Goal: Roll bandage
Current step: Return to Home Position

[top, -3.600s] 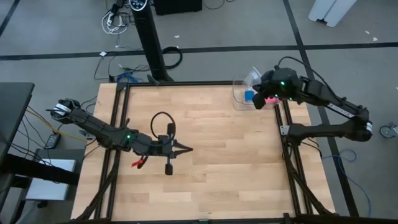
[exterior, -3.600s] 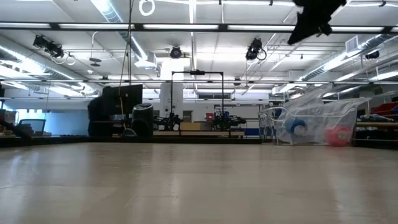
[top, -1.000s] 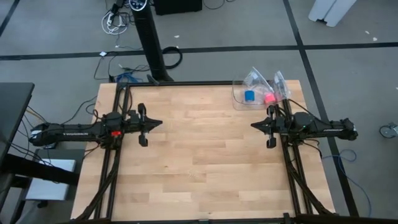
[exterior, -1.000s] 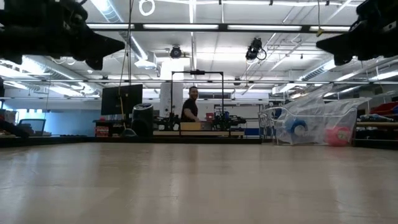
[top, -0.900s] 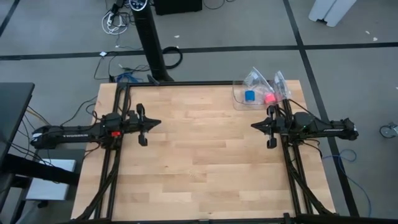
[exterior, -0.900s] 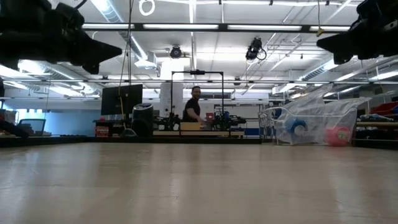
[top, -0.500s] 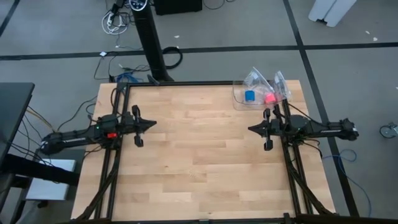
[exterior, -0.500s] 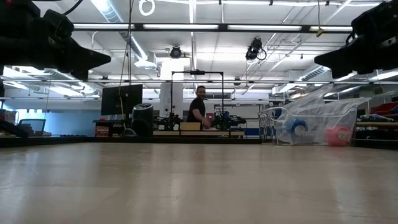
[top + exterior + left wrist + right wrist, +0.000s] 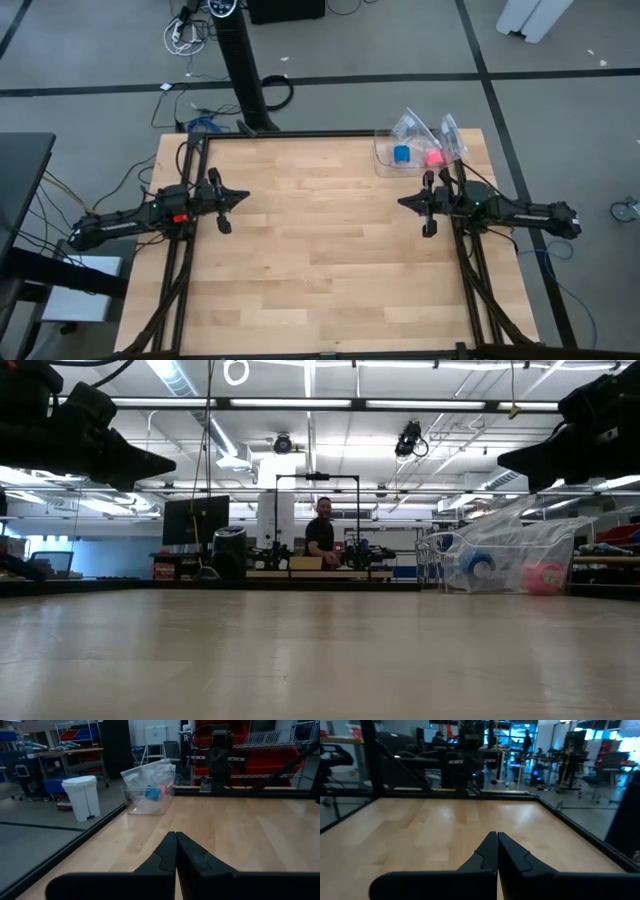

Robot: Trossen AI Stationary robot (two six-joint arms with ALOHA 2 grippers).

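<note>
The bright blue bandage (image 9: 401,154) is a small coil inside a clear plastic bag (image 9: 392,128) at the table's far right corner, beside a pink ball (image 9: 433,157). It also shows in the low view (image 9: 474,568) and the left wrist view (image 9: 153,793). My left gripper (image 9: 247,196) is shut and empty above the table's left side, pointing right. My right gripper (image 9: 400,204) is shut and empty above the right side, pointing left, a little nearer than the bag.
The wooden table (image 9: 320,280) has black frame rails along its left (image 9: 178,270) and right (image 9: 466,280) edges. A person (image 9: 321,538) stands in the room beyond the far edge.
My left arm has drawn back toward the table's left edge and sunk a little. My right gripper has moved nearer and turned a good deal. Both stay shut. The bandage has kept still in the bag.
</note>
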